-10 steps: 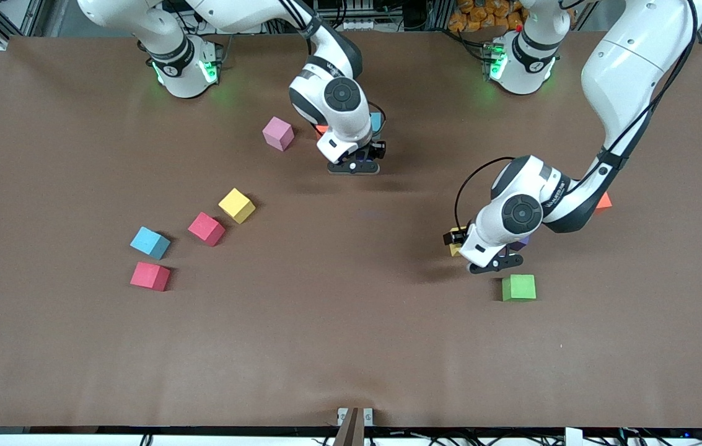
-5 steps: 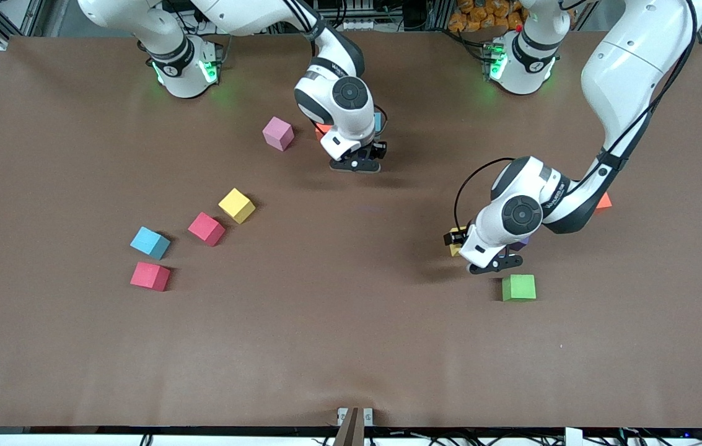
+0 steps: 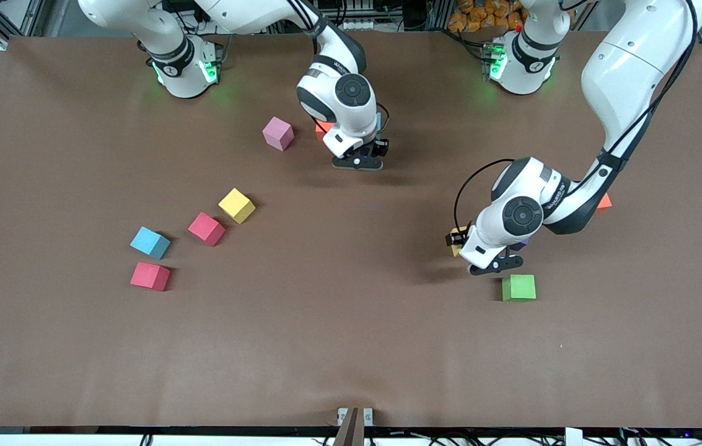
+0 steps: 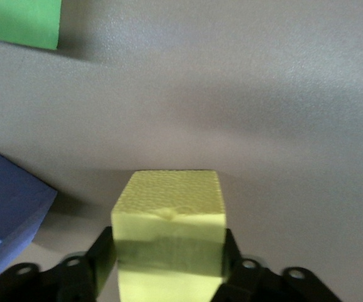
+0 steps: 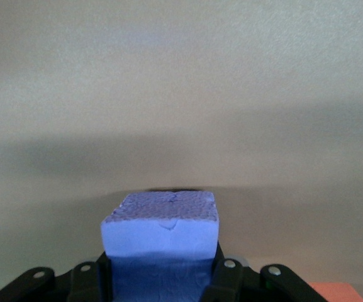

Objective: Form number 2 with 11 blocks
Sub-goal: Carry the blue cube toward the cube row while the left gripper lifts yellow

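Front view: right gripper [image 3: 357,162] near the pink block [image 3: 278,133], clamped on a blue block [image 5: 162,242]. Left gripper [image 3: 488,267] pinches a yellow block [image 4: 168,220] beside the purple block [image 4: 8,207], near the green block [image 3: 518,287].

Eleven blocks [image 3: 518,287], two robot arms [image 3: 611,74]

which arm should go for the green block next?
Left. Its gripper sits right beside the green block at its end of the table, though its jaws already clamp a yellow block. The right gripper is over the table's middle, holding a blue block.
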`<state>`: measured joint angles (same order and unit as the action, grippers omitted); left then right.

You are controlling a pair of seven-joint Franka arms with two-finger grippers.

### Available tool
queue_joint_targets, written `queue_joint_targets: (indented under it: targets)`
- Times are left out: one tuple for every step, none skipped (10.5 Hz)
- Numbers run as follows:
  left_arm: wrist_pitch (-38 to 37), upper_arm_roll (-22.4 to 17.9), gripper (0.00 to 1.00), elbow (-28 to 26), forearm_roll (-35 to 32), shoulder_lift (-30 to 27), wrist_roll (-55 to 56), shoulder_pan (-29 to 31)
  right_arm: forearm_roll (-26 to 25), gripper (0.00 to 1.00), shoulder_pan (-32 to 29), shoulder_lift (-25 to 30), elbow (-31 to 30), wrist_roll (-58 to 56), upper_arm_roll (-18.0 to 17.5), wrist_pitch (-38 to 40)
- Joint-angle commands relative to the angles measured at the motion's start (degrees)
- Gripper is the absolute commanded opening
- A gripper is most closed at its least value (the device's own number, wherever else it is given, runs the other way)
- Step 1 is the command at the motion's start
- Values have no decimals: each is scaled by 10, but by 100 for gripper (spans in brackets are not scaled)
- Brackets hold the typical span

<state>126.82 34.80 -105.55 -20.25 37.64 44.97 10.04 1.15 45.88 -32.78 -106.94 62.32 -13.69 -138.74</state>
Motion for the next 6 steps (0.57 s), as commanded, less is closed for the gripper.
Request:
queue_joint_targets:
  targets:
    - [-11, 0, 57, 14, -15, 6, -4, -2, -11, 36, 18, -7, 12, 26, 5, -3]
    - [-11, 0, 56, 15, -14, 6, -3, -2, -11, 36, 20, -7, 10, 26, 5, -3]
    - [-11, 0, 56, 17, -14, 5, -3, -1, -11, 36, 20, -8, 10, 26, 5, -3]
    - [-18, 0, 57, 22, -14, 5, -2, -2, -12, 36, 23, -10, 9, 26, 5, -4]
    - [-22, 0, 57, 27, -14, 4, -2, -3, -18, 36, 25, -12, 9, 26, 5, -4]
    - [-23, 0, 56, 28, -14, 2, -1, -4, -25, 37, 25, -14, 9, 27, 5, -5]
